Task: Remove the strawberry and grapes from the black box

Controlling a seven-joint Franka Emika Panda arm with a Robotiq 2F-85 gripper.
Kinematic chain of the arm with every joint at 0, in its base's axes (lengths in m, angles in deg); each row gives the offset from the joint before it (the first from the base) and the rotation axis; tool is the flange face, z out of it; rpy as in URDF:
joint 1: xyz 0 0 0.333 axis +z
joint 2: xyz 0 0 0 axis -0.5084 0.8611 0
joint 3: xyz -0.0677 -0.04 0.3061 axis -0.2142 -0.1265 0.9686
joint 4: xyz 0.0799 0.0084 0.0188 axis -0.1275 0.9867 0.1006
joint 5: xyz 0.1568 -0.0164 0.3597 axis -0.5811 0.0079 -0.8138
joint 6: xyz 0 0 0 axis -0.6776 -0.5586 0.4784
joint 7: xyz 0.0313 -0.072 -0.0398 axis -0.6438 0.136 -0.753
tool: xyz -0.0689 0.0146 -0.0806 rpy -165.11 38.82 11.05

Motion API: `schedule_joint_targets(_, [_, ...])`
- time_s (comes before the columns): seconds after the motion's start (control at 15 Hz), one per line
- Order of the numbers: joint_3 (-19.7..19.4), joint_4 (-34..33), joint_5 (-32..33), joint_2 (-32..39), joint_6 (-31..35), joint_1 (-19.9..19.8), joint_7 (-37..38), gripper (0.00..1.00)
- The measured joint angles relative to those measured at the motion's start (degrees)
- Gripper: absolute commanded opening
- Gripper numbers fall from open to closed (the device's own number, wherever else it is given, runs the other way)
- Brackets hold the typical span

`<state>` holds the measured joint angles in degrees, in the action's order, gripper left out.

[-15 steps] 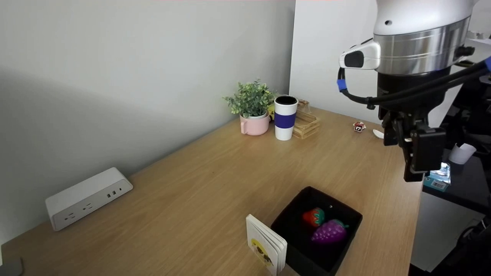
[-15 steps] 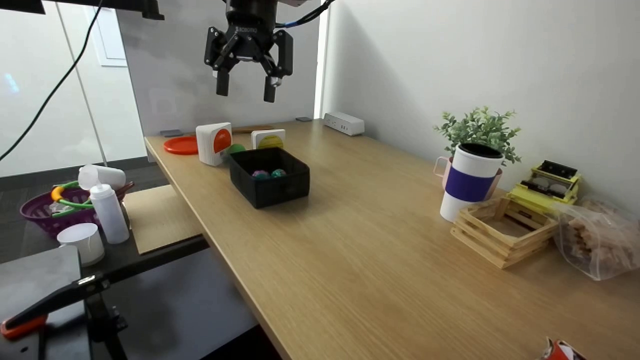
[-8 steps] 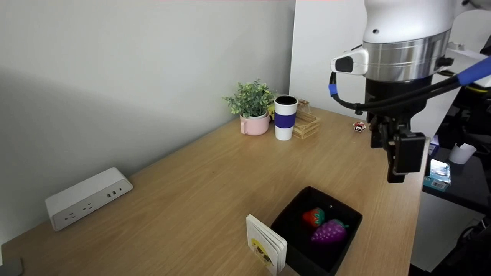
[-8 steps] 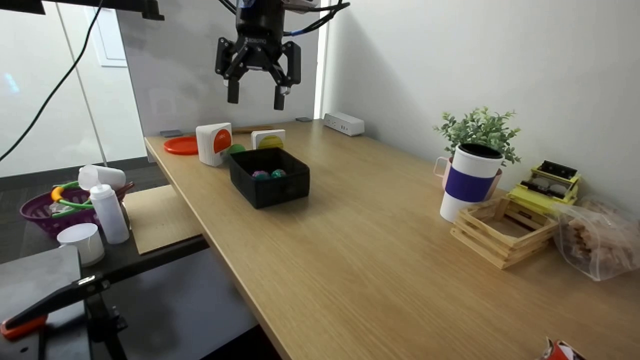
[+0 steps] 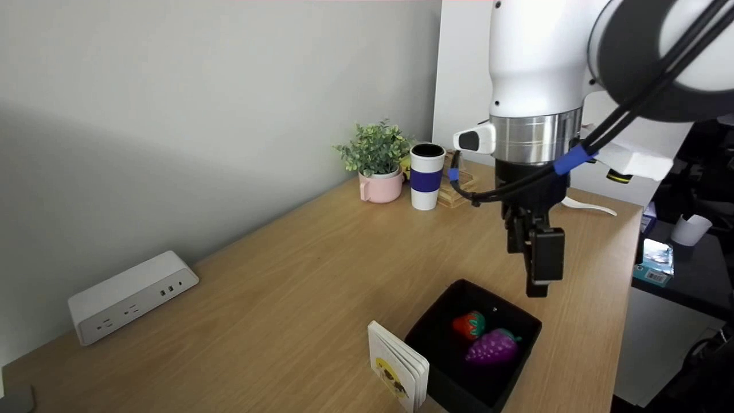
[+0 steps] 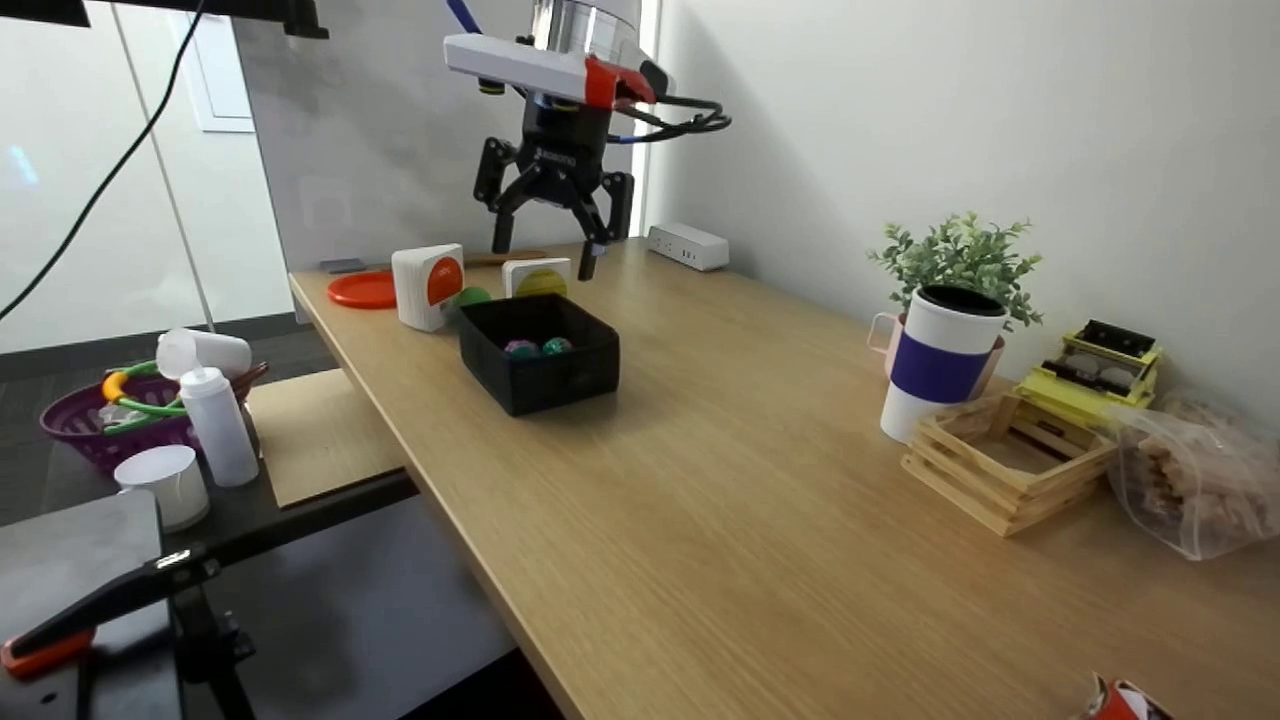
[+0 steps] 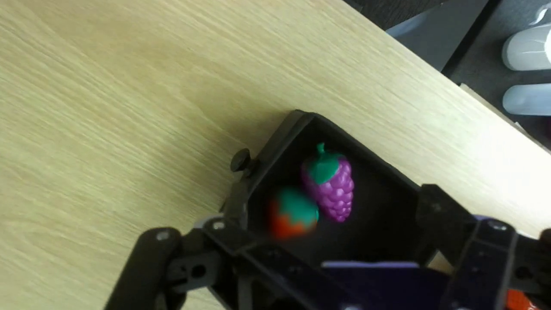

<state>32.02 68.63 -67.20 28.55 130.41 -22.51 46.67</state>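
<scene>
White arm (image 5: 536, 63), black tool (image 6: 545, 262).

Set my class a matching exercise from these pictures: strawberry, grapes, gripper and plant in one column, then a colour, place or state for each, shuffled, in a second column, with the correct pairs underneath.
Column one
1. strawberry
2. grapes
3. gripper
4. plant

Column two
A. set in a pink pot with a handle
B. purple with a green top, in the black box
C. open and holding nothing
D. red with a green top, in the black box

Right pairs: 1-D; 2-B; 3-C; 4-A
</scene>
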Motion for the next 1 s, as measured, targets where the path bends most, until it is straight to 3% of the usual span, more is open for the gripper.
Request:
schedule_joint_targets(0.4, [1.02,-6.73,-3.86,8.73,-2.10,-1.00,-9.01,1.00])
schedule_joint_targets(1.0, [1.32,-8.37,-3.79,10.45,-2.14,-1.19,-8.88,1.00])
